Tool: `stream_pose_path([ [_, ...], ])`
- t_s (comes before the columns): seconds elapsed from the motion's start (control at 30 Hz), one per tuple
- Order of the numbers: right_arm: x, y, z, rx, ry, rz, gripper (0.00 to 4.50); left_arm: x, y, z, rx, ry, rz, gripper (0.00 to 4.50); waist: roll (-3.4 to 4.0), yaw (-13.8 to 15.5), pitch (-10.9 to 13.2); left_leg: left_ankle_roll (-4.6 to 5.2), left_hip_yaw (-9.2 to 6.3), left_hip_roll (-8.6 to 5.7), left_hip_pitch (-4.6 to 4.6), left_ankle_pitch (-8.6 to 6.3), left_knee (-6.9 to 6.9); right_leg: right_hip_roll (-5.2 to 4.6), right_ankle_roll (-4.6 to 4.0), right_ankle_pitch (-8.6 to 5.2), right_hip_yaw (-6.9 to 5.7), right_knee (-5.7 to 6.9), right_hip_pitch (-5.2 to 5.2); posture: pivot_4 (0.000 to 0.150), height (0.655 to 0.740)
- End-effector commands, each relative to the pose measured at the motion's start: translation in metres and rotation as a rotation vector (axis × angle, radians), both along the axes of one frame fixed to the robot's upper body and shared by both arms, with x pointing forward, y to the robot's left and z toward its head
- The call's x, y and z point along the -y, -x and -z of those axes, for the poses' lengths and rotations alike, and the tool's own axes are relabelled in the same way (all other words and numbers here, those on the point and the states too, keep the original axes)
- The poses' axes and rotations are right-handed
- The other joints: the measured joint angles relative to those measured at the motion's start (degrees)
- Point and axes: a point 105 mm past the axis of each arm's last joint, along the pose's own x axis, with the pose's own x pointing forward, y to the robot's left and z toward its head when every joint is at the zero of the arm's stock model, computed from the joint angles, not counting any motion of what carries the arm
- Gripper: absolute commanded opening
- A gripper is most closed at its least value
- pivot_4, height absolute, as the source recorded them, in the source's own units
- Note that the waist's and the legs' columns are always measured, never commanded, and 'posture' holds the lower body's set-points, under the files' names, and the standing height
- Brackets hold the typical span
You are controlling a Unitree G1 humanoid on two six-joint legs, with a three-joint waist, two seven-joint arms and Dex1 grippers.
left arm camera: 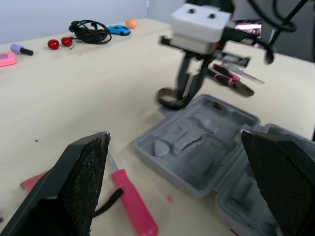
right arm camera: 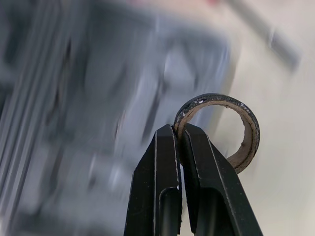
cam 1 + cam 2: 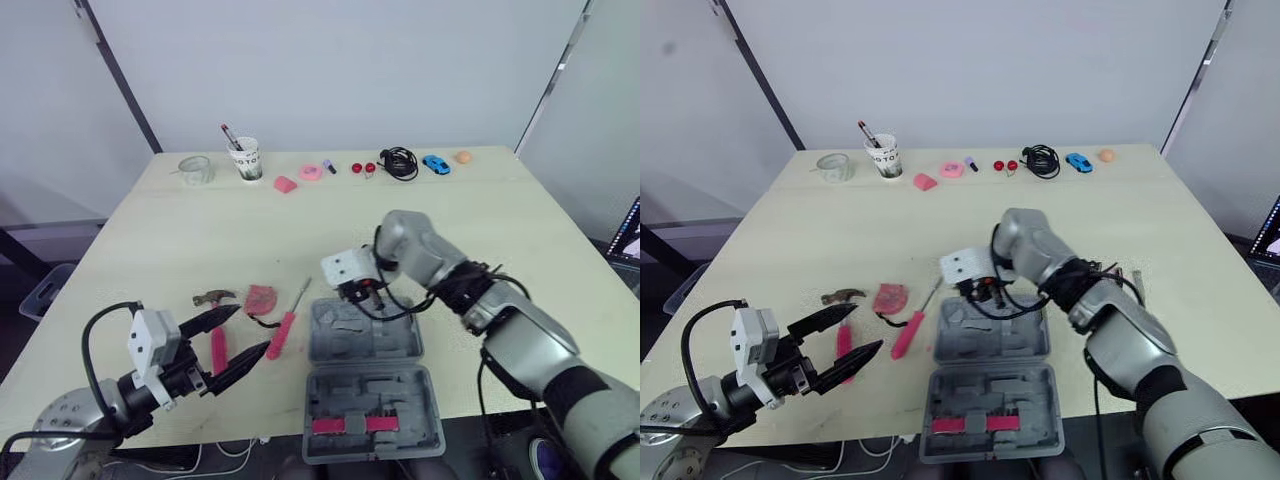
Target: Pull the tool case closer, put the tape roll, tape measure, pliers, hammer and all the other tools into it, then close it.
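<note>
The grey tool case [image 3: 400,352] lies open near the table's front edge, with moulded recesses [image 1: 189,147] in its far half. My right gripper [image 2: 179,130] hangs over the case's far left corner, shut on the rim of the brown tape roll [image 2: 250,129], which dangles just above the case [image 1: 172,98]. My left gripper [image 3: 254,328] is open left of the case, its fingers on either side of the hammer's pink handle [image 3: 218,350]. A pink tape measure [image 3: 261,298] and a pink screwdriver [image 3: 285,330] lie beside it. The pliers [image 1: 231,81] rest on the table to the right of the case.
Along the far edge stand a glass [image 3: 196,170], a paper cup with a pen [image 3: 246,159], small pink items [image 3: 310,172], a black cable [image 3: 399,162], a blue toy car [image 3: 435,164] and an orange ball [image 3: 462,157].
</note>
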Motion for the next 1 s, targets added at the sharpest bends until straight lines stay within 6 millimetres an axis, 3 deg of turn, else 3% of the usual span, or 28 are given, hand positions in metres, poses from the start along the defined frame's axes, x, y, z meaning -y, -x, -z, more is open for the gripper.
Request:
stream_pose_path([
  [0.03, -0.022, 0.005, 0.001, 0.05, 0.0, -0.065, 0.04, 0.007, 0.001, -0.009, 0.043, -0.004, 0.01, 4.5, 0.08, -0.02, 0.05, 0.0, -0.01, 0.0, 0.0, 0.0, 0.0, -0.02, -0.01, 0.0, -0.01, 0.0, 0.0, 0.15, 0.74],
  [0.5, -0.032, 0.012, 0.026, 0.068, 0.031, -0.122, 0.04, -0.003, -0.003, -0.007, 0.03, -0.056, 0.003, 4.5, 0.06, -0.38, 0.11, -0.05, -0.03, -0.03, -0.03, 0.01, -0.04, -0.06, -0.02, 0.0, -0.02, 0.0, -0.02, 0.15, 0.74],
  [1.0, -0.031, 0.007, 0.025, 0.088, 0.008, -0.112, 0.04, 0.002, -0.003, -0.001, -0.003, -0.058, 0.025, 4.5, 0.07, -0.35, 0.13, -0.05, -0.03, 0.13, -0.03, 0.0, -0.04, -0.1, -0.02, 0.0, -0.02, 0.0, -0.03, 0.15, 0.74],
])
